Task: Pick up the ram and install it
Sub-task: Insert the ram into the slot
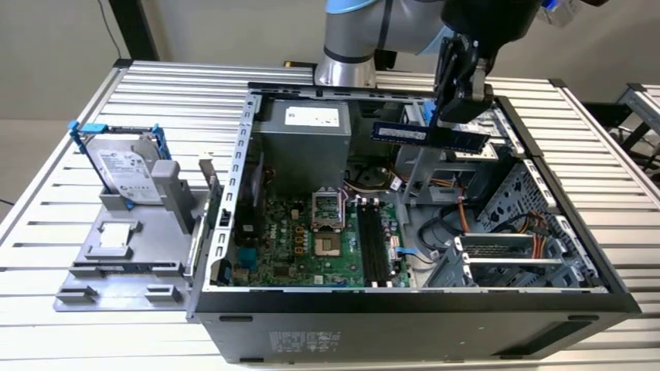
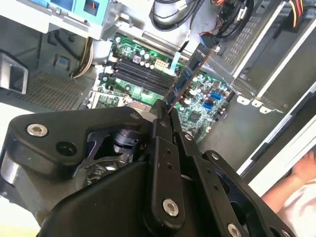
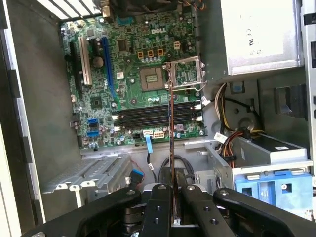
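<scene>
The ram [image 1: 428, 137] is a long blue stick with black chips, held level in the air above the open computer case, over its back half. My gripper [image 1: 454, 116] is shut on the middle of it. In the second wrist view the ram [image 2: 190, 74] sticks out from between the black fingers [image 2: 163, 133] toward the green motherboard [image 2: 197, 106]. In the first wrist view the ram [image 3: 171, 133] appears edge-on, crossing the long black memory slots [image 3: 155, 114] of the motherboard [image 3: 128, 59] far below.
The open case [image 1: 413, 297] lies on a slatted metal table [image 1: 73, 154]. A power supply [image 1: 304, 143] and drive cages [image 1: 515, 255] flank the board. A blue-framed hard drive [image 1: 129, 166] stands on a grey fixture at the exterior view's left. A person's hand [image 2: 303, 170] is beside the case.
</scene>
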